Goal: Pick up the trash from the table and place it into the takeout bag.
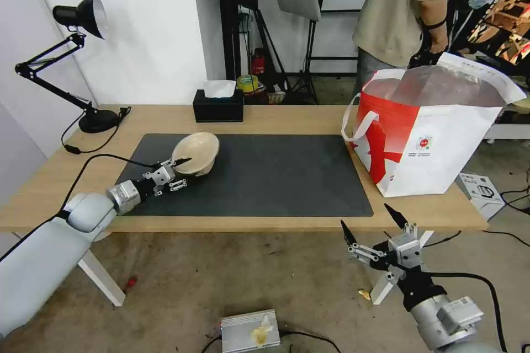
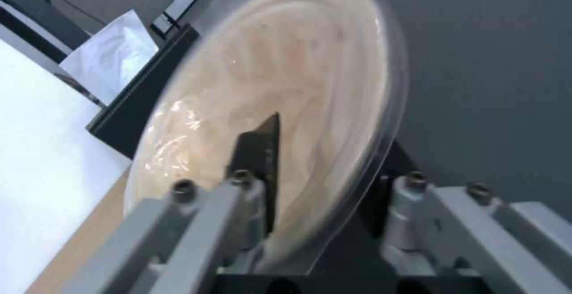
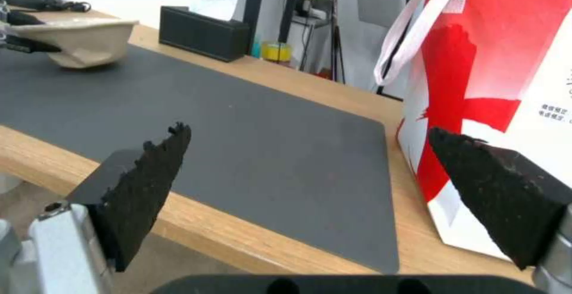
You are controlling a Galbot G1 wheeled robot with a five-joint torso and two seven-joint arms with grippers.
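Note:
A beige paper-like bowl [image 1: 196, 153] is tilted at the left end of the dark mat [image 1: 265, 176] on the light-wood table [image 1: 287, 118]. My left gripper [image 1: 181, 168] is closing on its rim, one black finger [image 2: 259, 151] inside the bowl [image 2: 286, 88] and the other under it. The bowl [image 3: 83, 39] looks raised off the mat on one side. The red-and-white takeout bag [image 1: 430, 132] stands open at the table's right end. My right gripper [image 1: 370, 220] hangs open in front of the table's front edge, short of the bag [image 3: 494, 75].
A black tissue box [image 1: 218, 105] sits at the back edge behind the bowl. A black desk lamp [image 1: 83, 66] stands at the far left with its cable across the wood. A small white carton [image 1: 481, 190] lies on the floor beside the bag. A person stands behind the bag.

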